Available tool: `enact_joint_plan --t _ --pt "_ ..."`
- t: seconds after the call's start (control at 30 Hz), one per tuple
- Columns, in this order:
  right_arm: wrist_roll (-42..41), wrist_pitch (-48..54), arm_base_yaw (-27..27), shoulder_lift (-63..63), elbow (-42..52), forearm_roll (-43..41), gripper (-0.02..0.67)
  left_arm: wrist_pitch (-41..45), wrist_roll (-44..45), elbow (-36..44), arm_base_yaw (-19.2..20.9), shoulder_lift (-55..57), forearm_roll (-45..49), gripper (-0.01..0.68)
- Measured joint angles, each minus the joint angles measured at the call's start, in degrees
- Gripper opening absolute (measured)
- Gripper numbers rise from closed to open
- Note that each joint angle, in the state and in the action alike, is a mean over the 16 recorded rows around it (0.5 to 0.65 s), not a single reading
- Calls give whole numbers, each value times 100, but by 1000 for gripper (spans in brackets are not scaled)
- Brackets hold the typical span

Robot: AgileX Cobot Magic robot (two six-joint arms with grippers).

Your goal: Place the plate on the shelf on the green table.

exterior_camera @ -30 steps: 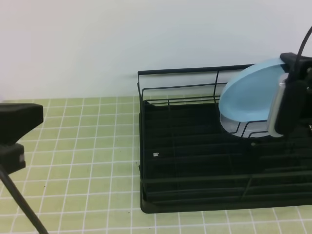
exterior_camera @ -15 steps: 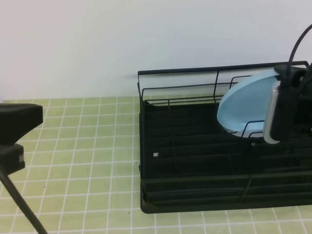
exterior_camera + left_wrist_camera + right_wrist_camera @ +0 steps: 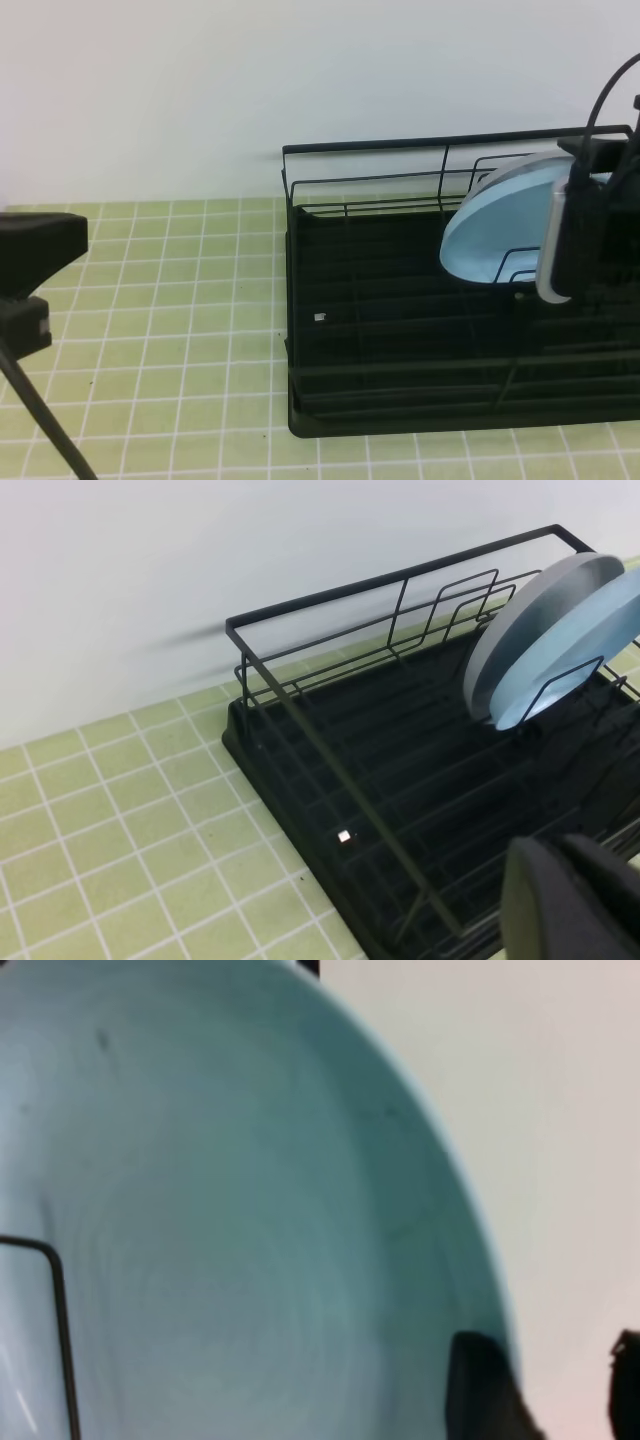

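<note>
- Standing on edge in the shelf (image 3: 400,330), the plate (image 3: 495,225) faces left, leaning against a grey plate (image 3: 530,620).
- Right hand (image 3: 575,235) at its rim; grip unclear.
- Left hand (image 3: 570,900) clenched, empty.

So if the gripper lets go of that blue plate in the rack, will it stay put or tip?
The blue plate probably stays: it stands on edge behind a wire divider and seems to lean toward the grey plate. It looks stiff and smooth, so likely slippery; a nudge might roll it.
</note>
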Motion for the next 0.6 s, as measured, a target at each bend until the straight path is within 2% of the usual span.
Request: enact_joint_plan --t 0.2,0.6 --pt "152 -67 0 0 0 0 328 -3 5 0 0 0 0 0" --pt "173 -67 -83 0 0 167 399 -14 11 0 0 0 0 0"
